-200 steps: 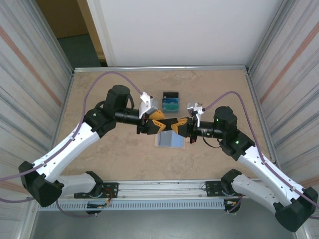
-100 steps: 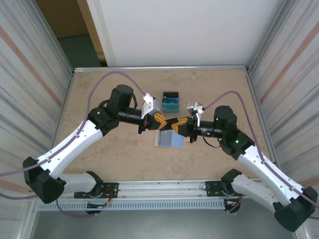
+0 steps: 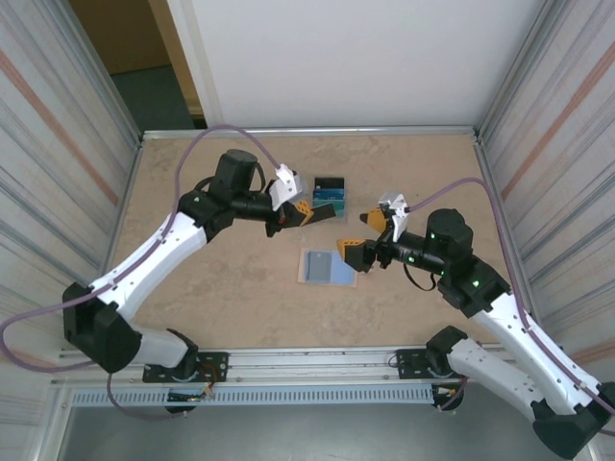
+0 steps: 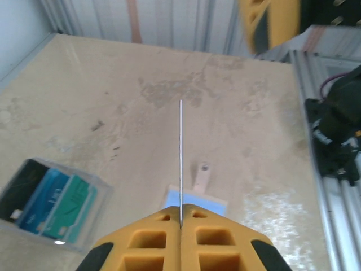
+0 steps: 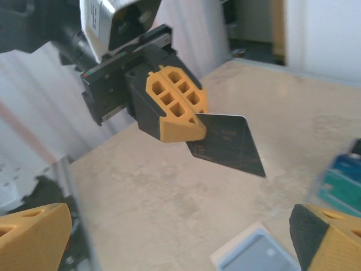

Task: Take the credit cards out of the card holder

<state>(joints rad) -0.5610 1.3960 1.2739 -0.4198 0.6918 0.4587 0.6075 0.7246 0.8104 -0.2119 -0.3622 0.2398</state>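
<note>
My left gripper (image 3: 301,214) is shut on a black credit card (image 5: 231,144), held in the air and seen edge-on as a thin line (image 4: 180,152) in the left wrist view. The card holder (image 3: 329,267) lies open on the table, pale blue lining up, its snap tab (image 4: 201,175) pointing right. It sits below and right of the held card. My right gripper (image 3: 357,233) stands wide open just right of the card holder, with nothing between its fingers (image 5: 34,237). Several more credit cards (image 3: 329,194), blue, teal and black, stand upright behind the card holder.
The upright cards (image 4: 51,200) sit close behind and right of my left gripper (image 4: 181,217). Metal rails (image 3: 307,365) run along the table's near edge. Corrugated walls (image 3: 58,173) close in both sides. Bare tabletop (image 3: 221,288) lies to the left of the card holder.
My left gripper shut on the black card and carried it back. My right gripper let go, opened wide and drew back to the right. The card holder stayed put.
</note>
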